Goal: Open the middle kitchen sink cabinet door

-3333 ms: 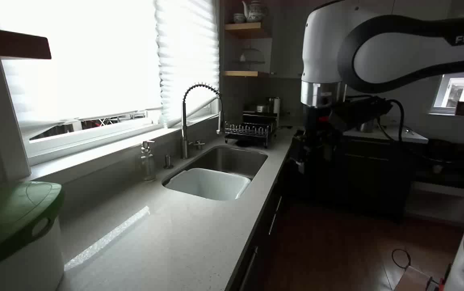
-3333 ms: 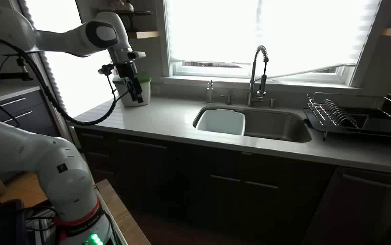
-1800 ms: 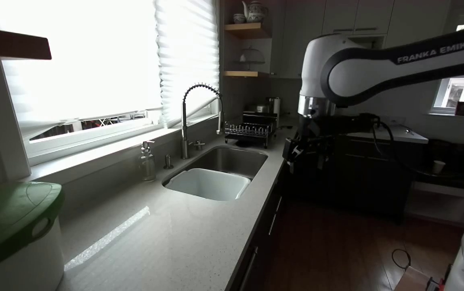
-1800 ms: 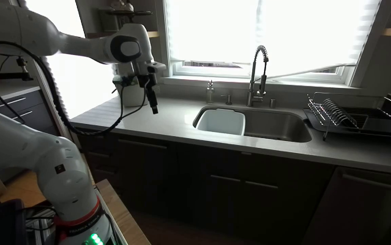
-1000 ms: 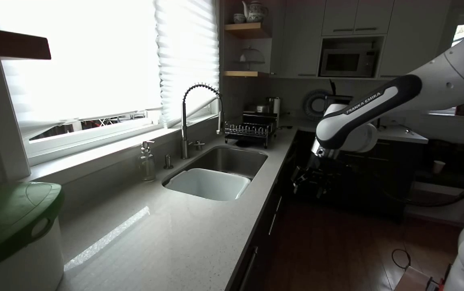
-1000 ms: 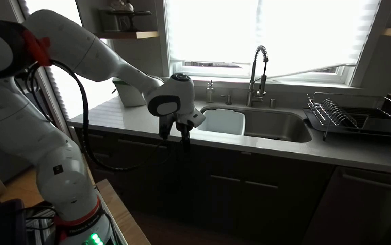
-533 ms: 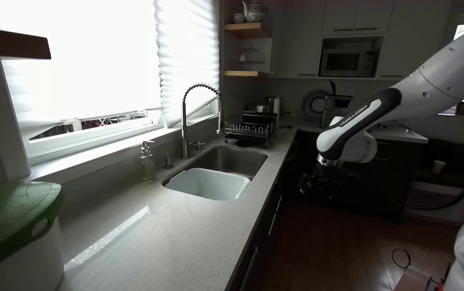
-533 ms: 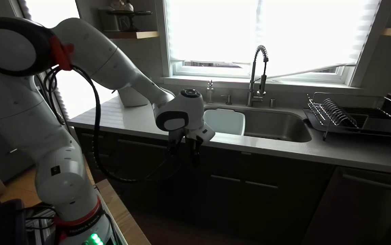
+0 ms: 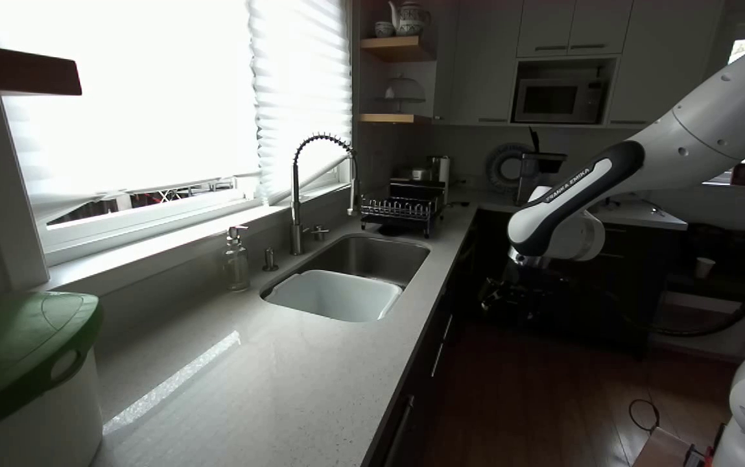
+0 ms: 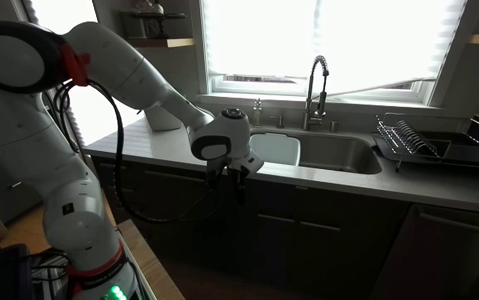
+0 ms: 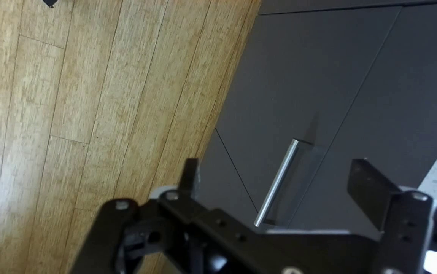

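The steel kitchen sink (image 10: pixel 335 160) is set in the light grey countertop (image 10: pixel 206 143); a pale tub (image 10: pixel 274 148) stands in it. Below are closed dark cabinet doors with silver bar handles (image 10: pixel 276 218). My gripper (image 10: pixel 239 195) is just below the counter edge, left of those handles. It also shows as a dark shape in an exterior view (image 9: pixel 509 306). In the wrist view my gripper (image 11: pixel 277 179) is wide open and empty. A bar handle (image 11: pixel 279 180) on a dark door (image 11: pixel 286 83) appears between the fingers, beyond them and apart.
The counter edge (image 10: pixel 347 187) overhangs the doors above my gripper. The arched faucet (image 10: pixel 311 91), dish rack (image 10: pixel 439 143) and soap bottle (image 10: pixel 257 112) stand on the counter. A dishwasher front (image 10: pixel 452 250) is at the right. Wood floor (image 11: pixel 108 95) lies below. A cable hangs from my arm.
Over about three seconds my arm has come down from above the counter to in front of the cabinet doors and swung towards the sink. In the last half second it has barely moved.
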